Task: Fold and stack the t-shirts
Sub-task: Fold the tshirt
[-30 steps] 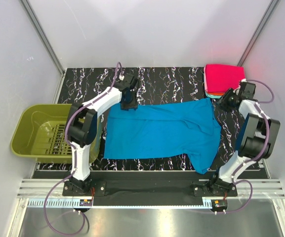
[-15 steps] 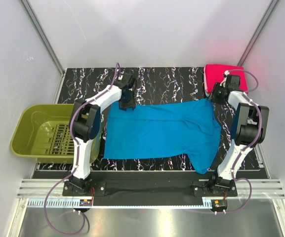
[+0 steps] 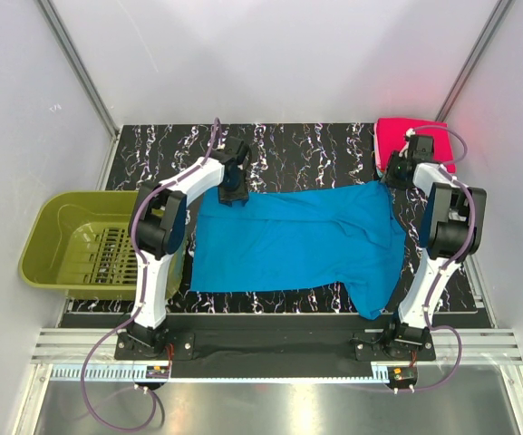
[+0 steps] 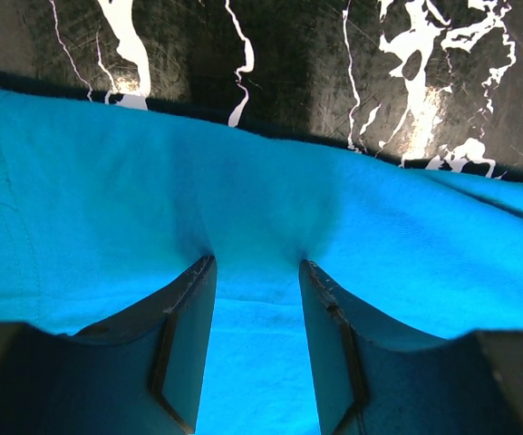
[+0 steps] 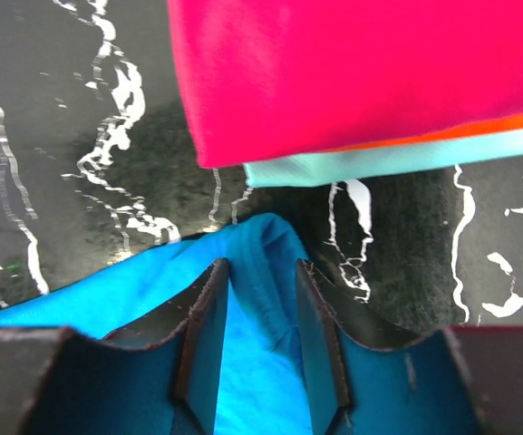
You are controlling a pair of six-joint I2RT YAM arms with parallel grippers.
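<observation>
Right arm [image 3: 435, 184] swung to the soft blue t-shirt [image 3: 297, 240] corner; both jaws open astride cloth.

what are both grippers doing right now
Left gripper: open, pressed down on the blue t-shirt, cloth between its jaws.
Right gripper: open, that shirt's corner between its jaws.
</observation>
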